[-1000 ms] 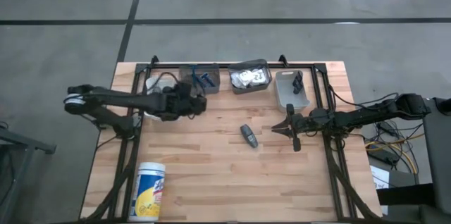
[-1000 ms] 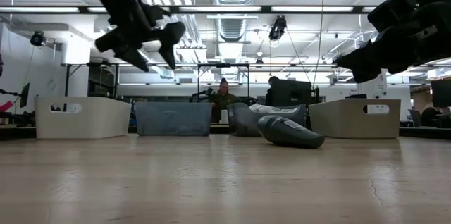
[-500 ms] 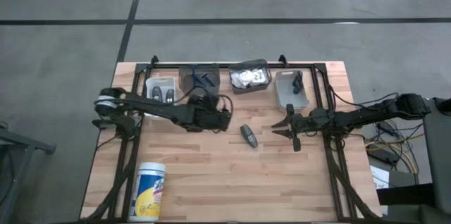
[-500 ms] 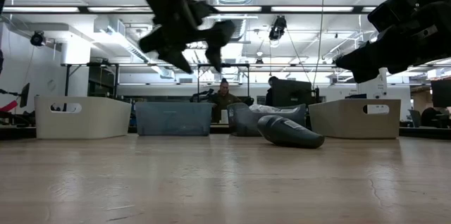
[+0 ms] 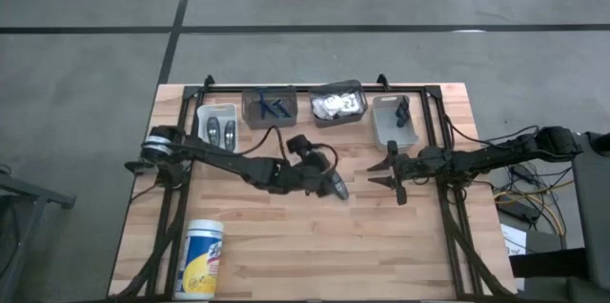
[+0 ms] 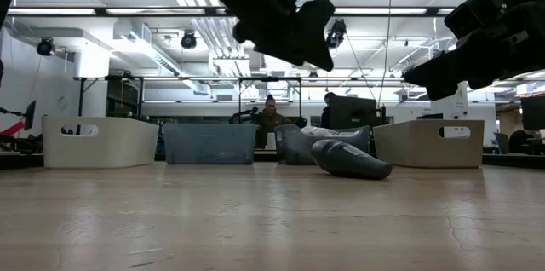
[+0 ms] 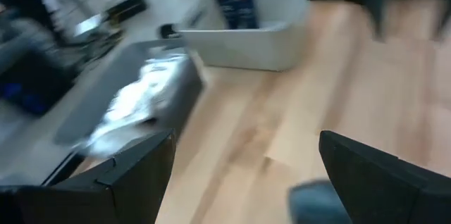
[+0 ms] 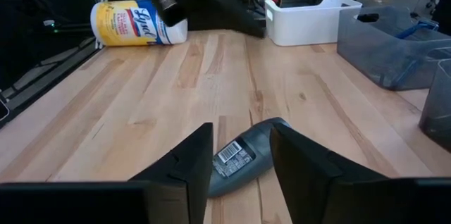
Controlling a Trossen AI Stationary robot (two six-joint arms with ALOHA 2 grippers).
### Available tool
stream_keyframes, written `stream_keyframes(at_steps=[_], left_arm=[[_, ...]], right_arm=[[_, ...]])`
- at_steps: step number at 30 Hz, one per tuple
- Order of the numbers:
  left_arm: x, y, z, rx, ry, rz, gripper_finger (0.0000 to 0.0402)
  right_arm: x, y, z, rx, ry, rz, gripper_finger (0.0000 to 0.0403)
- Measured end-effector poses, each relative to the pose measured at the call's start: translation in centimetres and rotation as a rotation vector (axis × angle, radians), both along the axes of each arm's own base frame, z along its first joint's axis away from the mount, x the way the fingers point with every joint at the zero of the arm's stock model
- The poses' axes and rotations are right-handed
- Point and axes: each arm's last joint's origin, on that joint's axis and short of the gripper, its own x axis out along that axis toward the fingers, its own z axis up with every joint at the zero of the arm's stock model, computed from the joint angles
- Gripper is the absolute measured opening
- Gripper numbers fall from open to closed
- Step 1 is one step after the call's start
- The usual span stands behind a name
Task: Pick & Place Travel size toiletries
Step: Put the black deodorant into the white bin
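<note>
Toiletries sit sorted in four bins along the far edge of a wooden table point(image 5: 286, 246). From the left: a white bin point(image 5: 216, 124) with two dark tubes, a grey bin point(image 5: 270, 107) with blue sticks, a bin point(image 5: 338, 105) of white packets, and a light grey bin point(image 5: 394, 120) with a black piece. A white canister point(image 5: 201, 257) lies near the front left corner. One dark grey tube point(image 5: 336, 185) lies alone at mid-table. The left gripper point(image 5: 322, 175) hovers well above it, fingers point(image 7: 373, 175) spread wide. The right gripper point(image 5: 385, 173) waits nearby, fingers seemingly a little parted.
</note>
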Motion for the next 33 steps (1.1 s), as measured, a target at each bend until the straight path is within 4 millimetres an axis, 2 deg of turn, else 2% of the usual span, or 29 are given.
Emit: stream_keyframes(at_steps=[6, 16, 24, 33], left_arm=[[0.4, -0.4, 0.3, -0.011, 0.011, -0.128, 0.0353], [0.8, 0.1, 0.7, -0.095, -0.082, -0.121, 0.0353], [0.9, -0.6, 0.6, -0.175, -0.058, -0.314, 0.0353], [0.9, -0.9, -0.1, -0.095, 0.024, -0.398, 0.0353]], right_arm=[[0.0, 0.0, 0.0, 0.000, 0.000, 0.000, 0.0152], [0.0, 0.0, 0.0, 0.004, 0.000, -0.001, 0.0171], [0.0, 0.0, 0.0, 0.004, 0.000, -0.001, 0.0188], [0.0, 0.0, 0.0, 0.003, 0.000, -0.001, 0.0199]])
